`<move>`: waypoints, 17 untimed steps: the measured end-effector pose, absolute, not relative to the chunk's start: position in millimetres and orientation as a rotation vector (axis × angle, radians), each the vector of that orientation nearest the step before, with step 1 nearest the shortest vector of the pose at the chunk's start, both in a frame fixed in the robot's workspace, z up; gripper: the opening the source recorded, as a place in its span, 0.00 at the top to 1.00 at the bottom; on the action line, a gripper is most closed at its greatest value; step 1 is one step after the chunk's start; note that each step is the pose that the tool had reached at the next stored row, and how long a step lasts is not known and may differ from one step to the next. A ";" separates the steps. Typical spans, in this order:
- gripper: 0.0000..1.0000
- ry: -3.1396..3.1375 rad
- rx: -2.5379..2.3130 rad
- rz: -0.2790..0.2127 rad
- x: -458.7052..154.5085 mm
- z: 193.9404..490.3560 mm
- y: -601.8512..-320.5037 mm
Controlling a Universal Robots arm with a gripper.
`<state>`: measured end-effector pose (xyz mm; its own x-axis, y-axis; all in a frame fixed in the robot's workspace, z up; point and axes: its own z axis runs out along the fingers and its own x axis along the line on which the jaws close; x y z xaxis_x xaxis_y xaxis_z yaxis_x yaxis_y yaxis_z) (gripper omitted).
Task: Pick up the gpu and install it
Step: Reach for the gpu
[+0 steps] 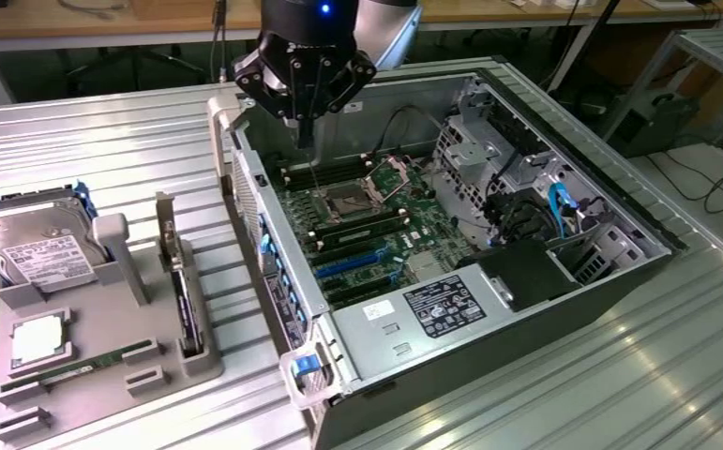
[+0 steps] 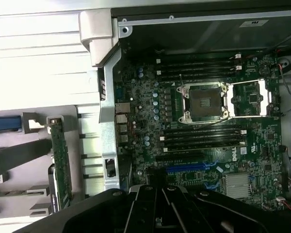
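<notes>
My gripper point(image 1: 305, 127), closed and empty, hovers above the case point(image 1: 562, 347). The gpu point(image 1: 188, 309) stands ungrasped in the tray point(image 1: 98, 380). Pickup step: grasping requires opened fingers.

— What is everything borne on?

— A ribbed metal table point(image 1: 111, 141) is seen beneath it all.

— And what is set directly on it?

— Two things. In the exterior view, an open computer case point(image 1: 562, 347) is laid on its side, spread from the middle out toward 4 o'clock. A grey holder point(image 1: 111, 323) is placed at 8 o'clock, just beside the case.

— Is the holder loaded?

— Yes. A hard drive point(image 1: 42, 248) is propped at its 11 o'clock end. The gpu point(image 1: 188, 309) is stood on edge in a slot along its 3 o'clock side, nearest the case. A RAM stick point(image 1: 80, 366) is stood on edge toward 6 o'clock.
</notes>
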<state>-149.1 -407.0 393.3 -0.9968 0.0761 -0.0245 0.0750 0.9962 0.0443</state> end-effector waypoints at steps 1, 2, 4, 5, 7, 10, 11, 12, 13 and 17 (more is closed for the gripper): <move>0.89 3.112 0.118 0.068 -149.3 393.3 -407.1; 0.89 3.112 0.118 0.068 -149.5 393.3 -407.2; 0.89 3.113 0.118 0.068 -150.0 393.3 -407.6; 0.89 3.112 0.118 0.068 -150.2 393.3 -407.7; 0.89 3.113 0.118 0.068 -150.7 393.3 -408.1; 0.89 3.112 0.118 0.068 -151.3 393.2 -408.5; 0.89 3.112 0.118 0.068 -151.4 393.3 -408.7; 0.89 3.113 0.118 0.068 -151.7 393.3 -409.0; 0.89 3.112 0.118 0.068 -152.0 393.2 -409.3; 0.89 3.113 0.118 0.068 -153.2 393.2 -410.5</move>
<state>-153.2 -410.5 393.2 -0.9968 0.0762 -0.0244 0.0751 0.9962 0.0443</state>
